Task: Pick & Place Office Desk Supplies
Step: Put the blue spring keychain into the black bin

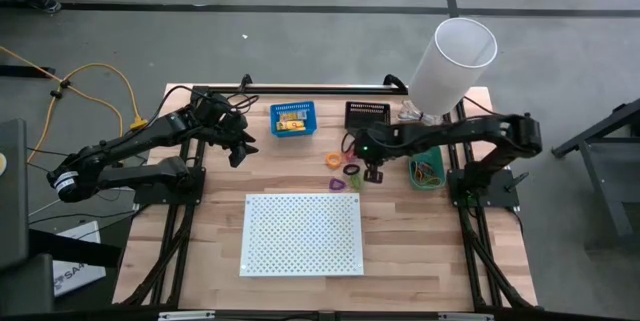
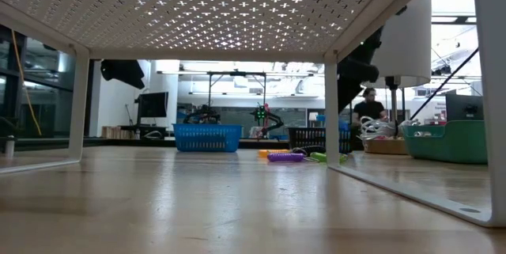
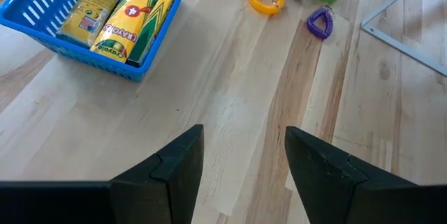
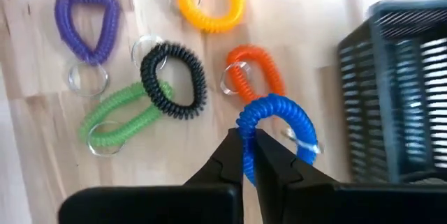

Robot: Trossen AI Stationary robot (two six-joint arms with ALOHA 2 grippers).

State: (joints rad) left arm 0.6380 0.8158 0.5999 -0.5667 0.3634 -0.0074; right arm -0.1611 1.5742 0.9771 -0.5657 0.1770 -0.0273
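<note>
Several coiled plastic loops lie flat on the wooden table: purple (image 4: 87,21), yellow (image 4: 209,1), black (image 4: 174,77), green (image 4: 119,123) and orange (image 4: 255,77). My right gripper (image 4: 249,137) is over this cluster (image 1: 345,169), shut on a blue loop (image 4: 276,116). The blue bin (image 3: 42,25) at the far side holds yellow packets (image 3: 126,21). My left gripper (image 3: 244,137) hangs open above bare table beside that bin (image 1: 293,118), with nothing between its fingers. My right gripper pinches one side of the blue loop's coil (image 4: 246,123) between its two fingertips. The fingers come from above, slanting down. The rest of the loop stands out beyond the fingertips, over the orange loop, with its metal ring (image 4: 302,146) at its side.
A black bin (image 1: 367,114) stands at the far side, close to the loops. A green bin (image 1: 427,169) sits under the right arm. The white perforated board (image 1: 303,233) fills the near middle. A white cylinder (image 1: 455,56) rises at the far right.
</note>
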